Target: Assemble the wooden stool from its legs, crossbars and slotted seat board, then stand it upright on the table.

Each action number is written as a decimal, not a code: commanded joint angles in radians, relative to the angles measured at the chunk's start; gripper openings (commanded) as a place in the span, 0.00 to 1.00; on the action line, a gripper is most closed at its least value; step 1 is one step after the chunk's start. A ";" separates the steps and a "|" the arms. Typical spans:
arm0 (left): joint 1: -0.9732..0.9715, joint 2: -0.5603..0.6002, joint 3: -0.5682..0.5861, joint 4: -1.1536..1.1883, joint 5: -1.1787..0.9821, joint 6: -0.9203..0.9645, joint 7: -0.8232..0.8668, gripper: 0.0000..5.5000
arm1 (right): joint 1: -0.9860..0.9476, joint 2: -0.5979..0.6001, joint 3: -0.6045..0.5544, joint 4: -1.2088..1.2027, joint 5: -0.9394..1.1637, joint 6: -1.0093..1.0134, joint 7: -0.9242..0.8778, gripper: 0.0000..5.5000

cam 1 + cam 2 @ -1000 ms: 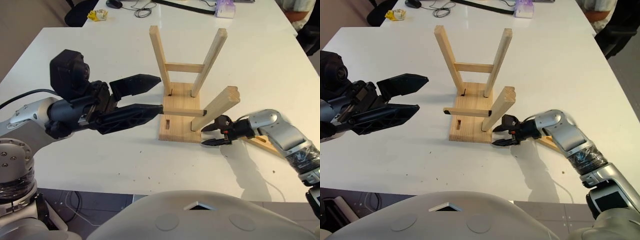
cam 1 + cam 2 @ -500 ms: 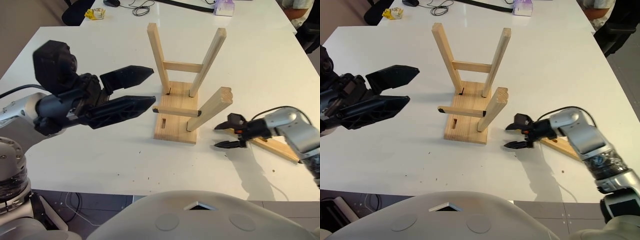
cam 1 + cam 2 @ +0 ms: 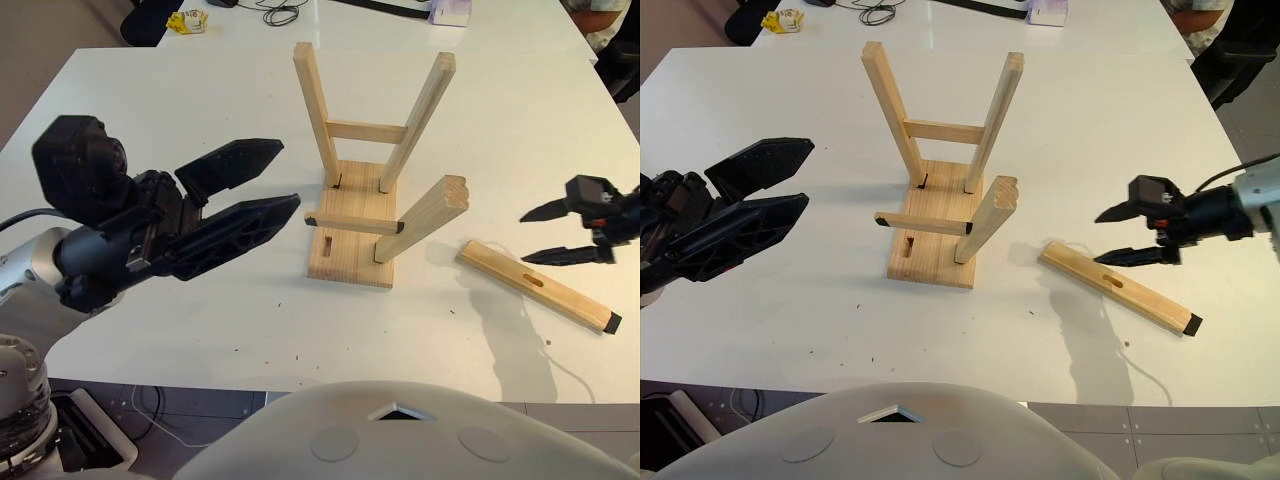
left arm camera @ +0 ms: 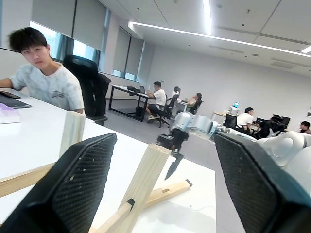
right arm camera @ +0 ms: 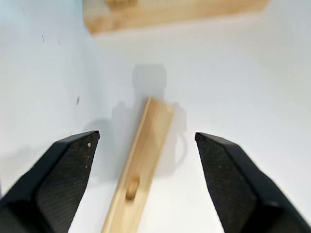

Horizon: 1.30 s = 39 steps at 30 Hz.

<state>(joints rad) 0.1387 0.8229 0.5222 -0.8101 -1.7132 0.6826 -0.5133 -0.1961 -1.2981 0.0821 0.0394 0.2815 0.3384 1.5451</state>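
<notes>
- The seat board (image 3: 345, 266) lies flat, underside up, near the middle of the white desk (image 3: 150, 110), with a narrow slot showing in its bare near part.
- Two far legs (image 3: 318, 110) stand up out of the board's far edge, splayed apart slightly toward their tops, with an upper crossbar (image 3: 366, 132) joining them.
- A third leg (image 3: 425, 215) rises from the board's near right corner and leans out to the right. A lower crossbar (image 3: 355, 223) runs from it toward the left, and its dark-tipped free end hangs over the board's left side (no leg stands at that corner).
- A loose leg (image 3: 535, 285) lies flat on the desk to the right of the board and well apart from it, set at an angle. It has a slot in its upper face, and its dark end is the one farther from the board.
- The right tool (image 3: 523, 238) hangs over the loose leg with its fingers spread wide and nothing between them. From its wrist camera the leg (image 5: 141, 160) lies below the gap, clear of both fingers.
- The left tool (image 3: 288, 172) is held above the desk to the left of the board, pointing toward it. It is wide open, empty and touching none of the wood.
- A small yellow object (image 3: 192, 22) sits on the neighbouring desk at the far left.
</notes>
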 commanded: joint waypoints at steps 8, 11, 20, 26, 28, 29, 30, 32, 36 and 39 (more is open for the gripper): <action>0.150 -0.039 0.038 -0.104 0.043 -0.083 0.029 0.67 | 0.075 -0.112 0.046 0.192 -0.158 -0.275 0.065 0.66; 0.150 -0.034 0.024 -0.106 0.049 -0.099 0.030 0.67 | 0.107 -0.082 0.059 0.209 -0.200 -0.305 0.042 0.66; 0.130 -0.005 0.000 -0.080 0.054 -0.110 0.019 0.67 | 0.236 -0.035 0.067 0.186 -0.241 -0.298 -0.031 0.66; 0.143 -0.006 -0.009 -0.085 0.068 -0.115 0.016 0.67 | 0.209 0.045 0.082 0.226 -0.300 -0.328 -0.128 0.66; 0.140 -0.004 -0.011 -0.080 0.069 -0.115 0.012 0.67 | 0.204 0.062 0.085 0.222 -0.318 -0.335 -0.156 0.66; 0.140 -0.002 -0.011 -0.079 0.069 -0.115 0.010 0.67 | 0.210 0.067 0.083 0.211 -0.325 -0.337 -0.170 0.66; 0.141 -0.002 -0.011 -0.079 0.068 -0.115 0.008 0.67 | 0.222 0.067 0.081 0.195 -0.330 -0.341 -0.180 0.66; 0.143 0.000 -0.009 -0.079 0.068 -0.115 0.007 0.67 | 0.249 0.059 0.080 0.160 -0.335 -0.356 -0.190 0.66; 0.148 0.001 -0.006 -0.079 0.070 -0.116 0.005 0.67 | 0.254 0.057 0.088 0.159 -0.373 -0.394 -0.225 0.63; 0.147 0.000 -0.008 -0.078 0.077 -0.117 0.006 0.67 | 0.237 0.057 0.103 0.198 -0.424 -0.447 -0.259 0.56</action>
<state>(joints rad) 0.2864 0.8129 0.5138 -0.8882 -1.6511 0.5707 -0.5047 0.0407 -1.2548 0.1564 0.2031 -0.0858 -0.0748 1.3275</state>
